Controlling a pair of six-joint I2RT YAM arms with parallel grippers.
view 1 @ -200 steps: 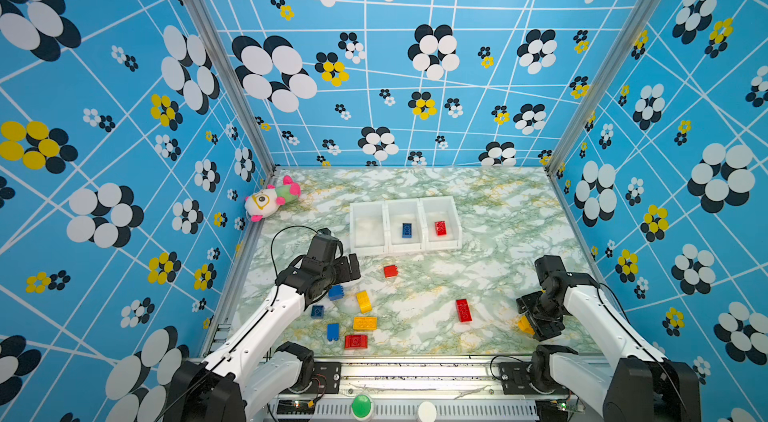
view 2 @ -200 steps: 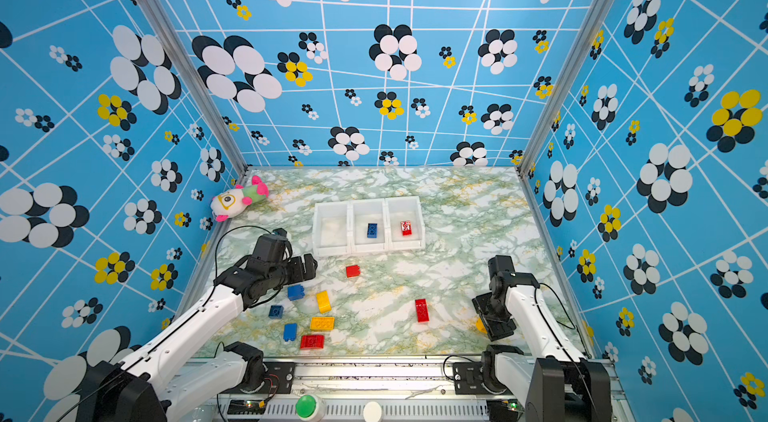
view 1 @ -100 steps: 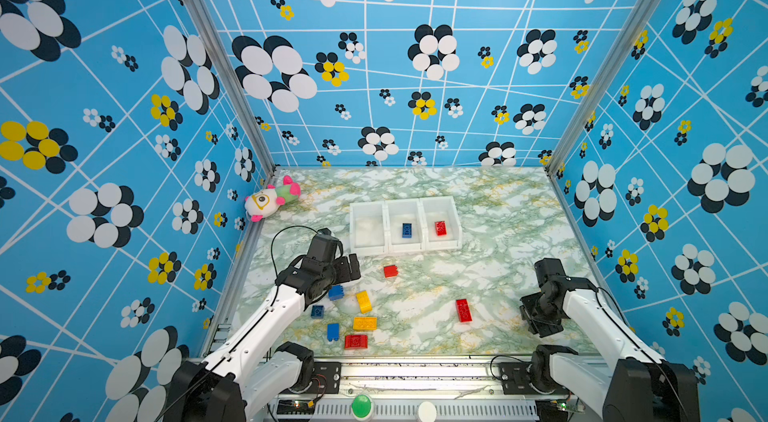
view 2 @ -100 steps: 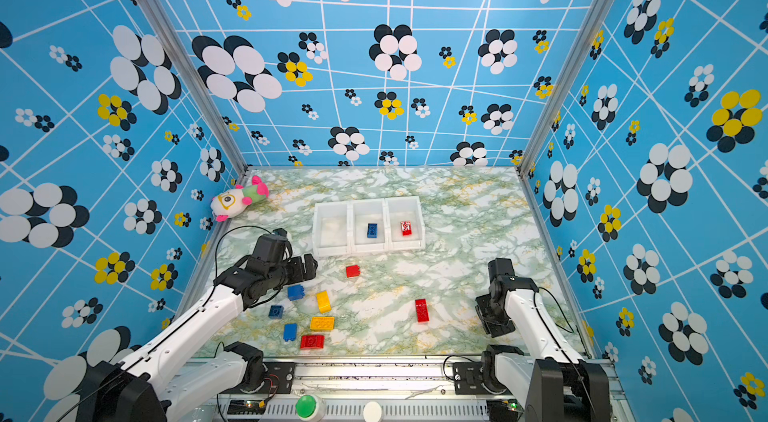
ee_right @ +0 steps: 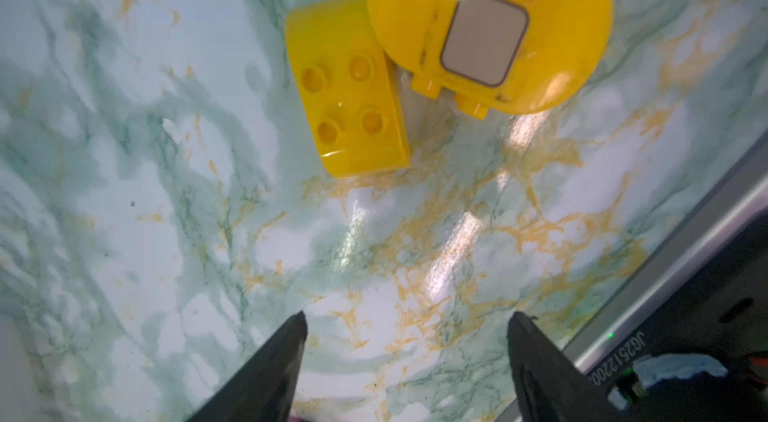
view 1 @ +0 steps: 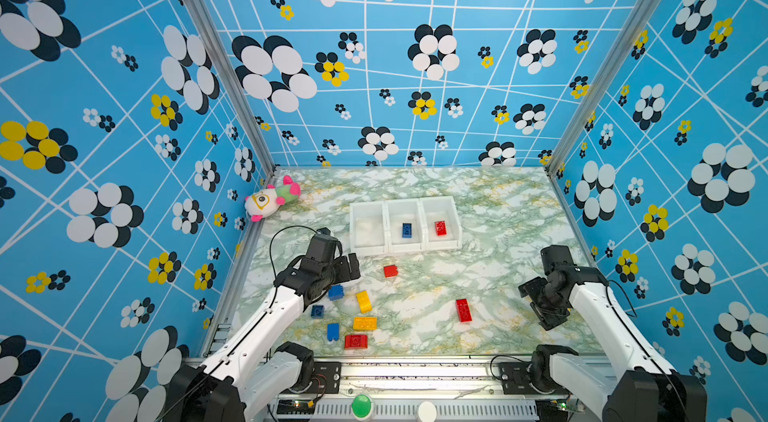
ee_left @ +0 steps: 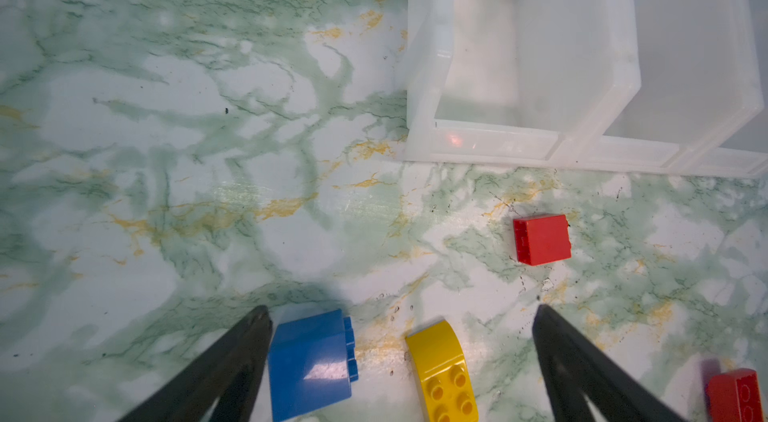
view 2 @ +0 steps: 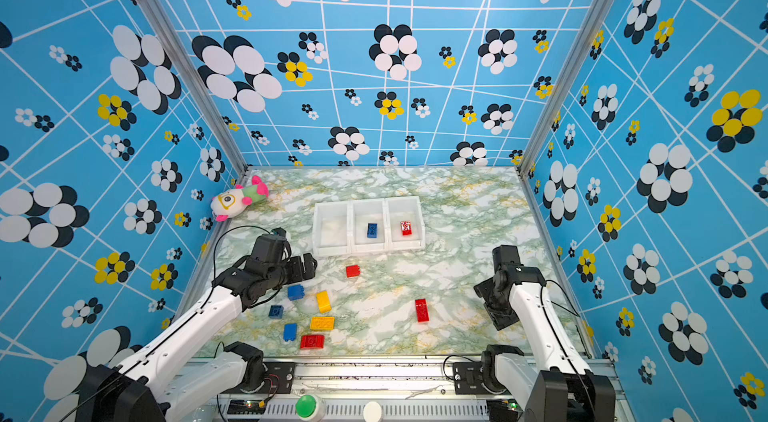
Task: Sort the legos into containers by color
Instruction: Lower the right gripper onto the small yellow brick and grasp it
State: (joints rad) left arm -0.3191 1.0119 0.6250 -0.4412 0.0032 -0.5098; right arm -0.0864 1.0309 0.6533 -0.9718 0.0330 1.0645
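Surroundings: green-veined marble-pattern tabletop (view 1: 511,224) inside blue flower-printed walls (view 1: 124,108); white-green-pink plush toy (view 1: 268,200) in the far left corner, well apart from the bricks.
Obstructions: the right arm hides the yellow pieces beneath it in both top views.
Containers: three joined white translucent open-top bins (view 1: 368,250) in a row, mid-table; the middle one holds a blue studded brick (view 1: 407,229), the right one a red studded brick (view 1: 441,228).
Loose legos: small red cube brick (view 1: 390,271) near the bins' front; blue chunky brick (view 1: 336,292), yellow curved brick (view 1: 364,301), flat yellow brick (view 1: 365,323), dark blue square brick (view 1: 317,311), blue upright brick (view 1: 333,332) and flat red brick (view 1: 355,341) clustered front left; long red brick (view 1: 463,310) alone, right of centre.
Right-side pieces: round yellow piece marked 120 (ee_right: 490,25), grey label on it, set against a second yellow curved brick (ee_right: 349,87), near the table's metal edge (ee_right: 685,233).
Left gripper (ee_left: 401,310): jaws spread wide, gripping nothing; the blue chunky brick is well below the fingers, not touching.
Right gripper (ee_right: 408,316): jaws apart over bare tabletop, clear of both yellow pieces.
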